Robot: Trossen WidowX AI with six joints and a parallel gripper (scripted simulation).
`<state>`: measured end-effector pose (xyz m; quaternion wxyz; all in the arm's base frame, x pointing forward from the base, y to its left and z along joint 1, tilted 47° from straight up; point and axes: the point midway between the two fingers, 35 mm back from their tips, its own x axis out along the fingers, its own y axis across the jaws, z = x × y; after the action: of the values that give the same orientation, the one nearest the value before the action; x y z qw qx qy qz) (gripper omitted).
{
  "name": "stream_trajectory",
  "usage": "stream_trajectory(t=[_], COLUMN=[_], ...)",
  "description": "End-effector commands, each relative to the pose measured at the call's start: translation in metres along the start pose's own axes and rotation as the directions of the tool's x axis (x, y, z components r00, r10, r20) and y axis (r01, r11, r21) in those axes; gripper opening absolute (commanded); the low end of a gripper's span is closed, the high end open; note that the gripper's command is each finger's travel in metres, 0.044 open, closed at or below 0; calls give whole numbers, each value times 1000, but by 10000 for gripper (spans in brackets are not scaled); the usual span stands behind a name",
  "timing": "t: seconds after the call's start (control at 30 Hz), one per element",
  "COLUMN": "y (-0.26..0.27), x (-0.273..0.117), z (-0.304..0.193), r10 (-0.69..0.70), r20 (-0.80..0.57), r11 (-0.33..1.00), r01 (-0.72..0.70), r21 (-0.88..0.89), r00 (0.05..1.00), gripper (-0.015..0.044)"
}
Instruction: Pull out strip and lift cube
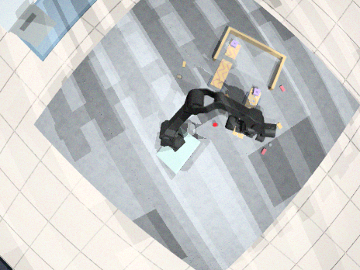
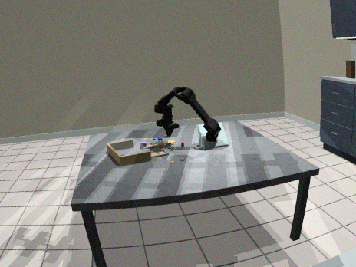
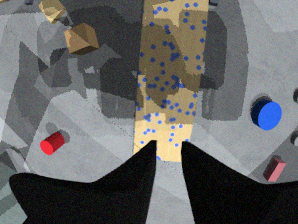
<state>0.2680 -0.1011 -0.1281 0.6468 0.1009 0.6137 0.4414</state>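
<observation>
A red cylinder (image 1: 215, 124) (image 2: 182, 144) (image 3: 52, 143) lies on the surface (image 1: 202, 194) (image 2: 215, 180) (image 3: 95, 165). In the wrist view, a blue disc (image 3: 269, 115) sits near a pink block (image 3: 274, 169), the two apart.

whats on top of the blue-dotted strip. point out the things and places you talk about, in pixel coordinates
In the top view, a purple cube (image 1: 256, 91) sits on the blue-dotted strip (image 1: 252, 102) (image 3: 167, 85). The arm hides the strip's near end there; the cube's underside is covered.

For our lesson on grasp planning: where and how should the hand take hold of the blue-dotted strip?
Probably the near end of the blue-dotted strip, from above, one finger past each long edge: it lies flat, long and narrow, and that end points toward the hand.
</observation>
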Motion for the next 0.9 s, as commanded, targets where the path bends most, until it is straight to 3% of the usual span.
stream_trajectory(t=[0.0,0.33,0.87], y=[-1,-3,-5], x=[-2,-6,-15], z=[18,52,102], r10=[3,4,4], r20=[0,2,4], r11=[998,998,998], r01=[-3,-3,-4], r21=[-67,-68,-70], r00=[1000,1000,1000], gripper=[184,440,440])
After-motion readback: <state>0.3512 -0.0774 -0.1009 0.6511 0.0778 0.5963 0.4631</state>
